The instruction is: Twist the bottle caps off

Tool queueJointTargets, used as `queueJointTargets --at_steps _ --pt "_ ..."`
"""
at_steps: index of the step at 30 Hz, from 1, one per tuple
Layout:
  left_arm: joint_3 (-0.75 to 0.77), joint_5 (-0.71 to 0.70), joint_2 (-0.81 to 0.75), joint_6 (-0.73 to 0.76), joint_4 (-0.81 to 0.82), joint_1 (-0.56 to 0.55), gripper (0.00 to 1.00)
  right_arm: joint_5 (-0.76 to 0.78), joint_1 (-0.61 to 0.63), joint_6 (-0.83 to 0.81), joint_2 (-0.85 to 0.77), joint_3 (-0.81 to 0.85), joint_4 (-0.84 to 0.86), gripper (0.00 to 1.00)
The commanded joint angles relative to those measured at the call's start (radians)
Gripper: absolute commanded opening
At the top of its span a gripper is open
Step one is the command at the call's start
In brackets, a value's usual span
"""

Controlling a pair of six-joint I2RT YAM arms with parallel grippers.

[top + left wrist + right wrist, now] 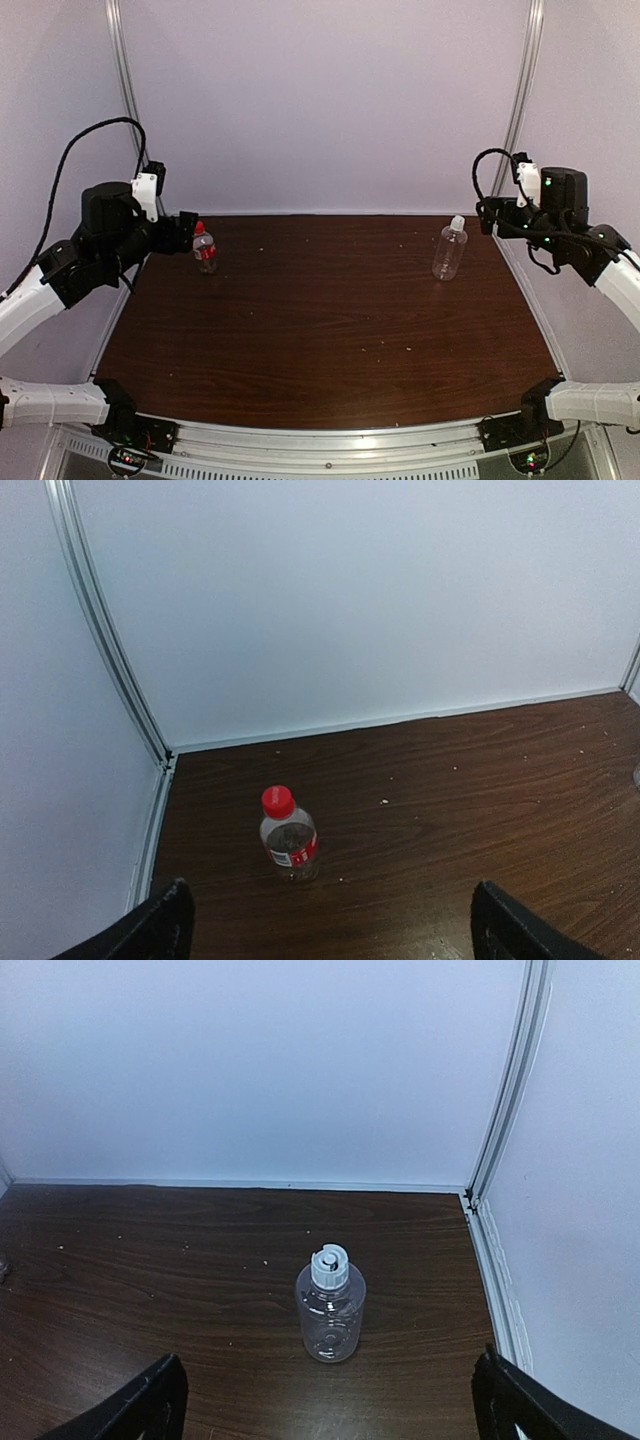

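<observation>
Small flat red plastic screw cap point(278, 800) is on the small clear plastic bottle with the red label point(291, 848), upright at far left of the dark wood-grain table point(330, 340). Taller white plastic cap point(329, 1266) is on the wider unlabelled clear bottle point(330, 1330), upright at far right. Nothing unscrewed yet. Left gripper point(335, 925) is near the small bottle, jaws spread, empty; right gripper point(330, 1405) is near the tall one, likewise released. Looks like the approach step. Next move probably needs one claw pinning a bottle body while the other twists; the bottles are well apart, so one arm must travel.
</observation>
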Motion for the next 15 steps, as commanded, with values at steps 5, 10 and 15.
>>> queueJointTargets --at_steps 5,10,15 --pt "0.040 0.089 0.067 -0.001 -0.035 -0.007 0.98 0.003 0.006 -0.006 0.060 0.097 -0.092 1.00" --pt "0.038 0.110 0.070 -0.005 -0.033 -0.007 0.98 -0.028 0.006 -0.008 0.136 0.160 -0.117 1.00" --pt "0.037 0.125 0.063 -0.007 -0.032 -0.007 0.98 -0.044 0.005 -0.012 0.241 0.218 -0.118 1.00"
